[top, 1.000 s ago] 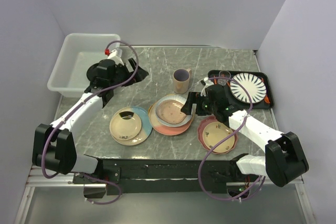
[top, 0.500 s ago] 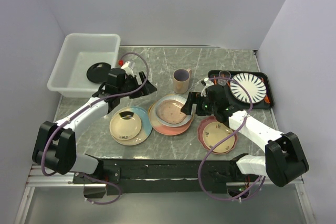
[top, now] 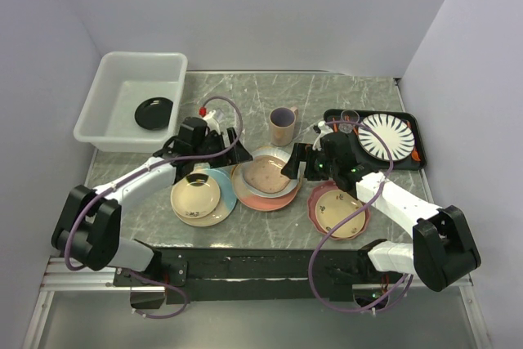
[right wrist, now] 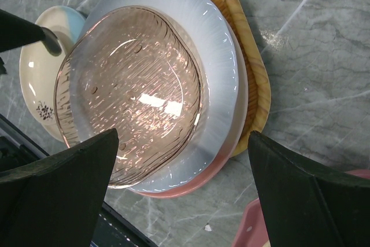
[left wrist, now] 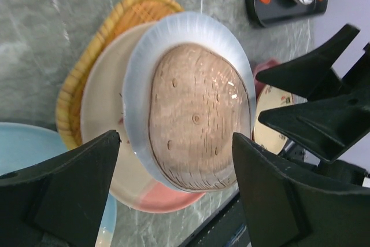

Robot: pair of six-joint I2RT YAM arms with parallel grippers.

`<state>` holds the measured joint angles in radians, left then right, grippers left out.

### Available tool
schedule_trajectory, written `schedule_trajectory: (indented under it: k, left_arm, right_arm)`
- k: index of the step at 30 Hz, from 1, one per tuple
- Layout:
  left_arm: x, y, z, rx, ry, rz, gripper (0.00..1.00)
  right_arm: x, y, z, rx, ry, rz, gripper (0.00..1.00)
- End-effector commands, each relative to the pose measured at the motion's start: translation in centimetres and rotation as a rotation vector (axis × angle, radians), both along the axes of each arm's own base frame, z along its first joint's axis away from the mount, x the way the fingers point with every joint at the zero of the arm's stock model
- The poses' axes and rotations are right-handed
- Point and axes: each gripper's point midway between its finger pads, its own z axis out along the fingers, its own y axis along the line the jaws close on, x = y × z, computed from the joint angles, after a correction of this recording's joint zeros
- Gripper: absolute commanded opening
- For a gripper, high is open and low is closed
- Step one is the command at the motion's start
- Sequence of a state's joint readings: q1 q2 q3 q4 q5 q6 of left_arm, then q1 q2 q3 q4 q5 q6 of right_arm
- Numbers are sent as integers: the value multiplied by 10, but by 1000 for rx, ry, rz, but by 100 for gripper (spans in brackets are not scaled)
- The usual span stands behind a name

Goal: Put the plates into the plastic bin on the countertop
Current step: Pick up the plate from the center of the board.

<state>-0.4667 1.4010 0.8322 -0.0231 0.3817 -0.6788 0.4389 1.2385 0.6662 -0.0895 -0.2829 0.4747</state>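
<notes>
Our left hand (top: 232,151) has left the plastic bin (top: 96,91), where the black plate (top: 154,112) now lies. It hangs released and empty over the pink plate (top: 265,172) on the surface (top: 343,91). Our right hand (top: 296,166), also released, has not moved.

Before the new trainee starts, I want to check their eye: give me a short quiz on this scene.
1. True or false: the plastic bin holds one black plate.
2. Both the left gripper and the right gripper face: A the mug, B the central plate stack, C the striped plate.
3. Fill in: the right gripper's jaws stand ____.
Key: 1 true; 2 B; 3 open.
</notes>
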Motion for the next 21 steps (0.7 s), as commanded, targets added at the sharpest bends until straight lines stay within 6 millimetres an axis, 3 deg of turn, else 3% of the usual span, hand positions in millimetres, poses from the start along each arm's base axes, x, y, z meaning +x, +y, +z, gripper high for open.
schedule_trajectory:
  k: [1, 8, 21]
  left_arm:
    - [-8, -19, 4, -45, 3, -65, 81]
    - [-12, -31, -1, -32, 25, -87, 75]
    - [-14, -42, -12, -33, 46, -109, 73]
  right_arm:
    - [2, 7, 11, 34, -39, 18, 100]
    - [3, 6, 11, 29, -40, 18, 100]
    - [4, 6, 11, 23, -40, 16, 100]
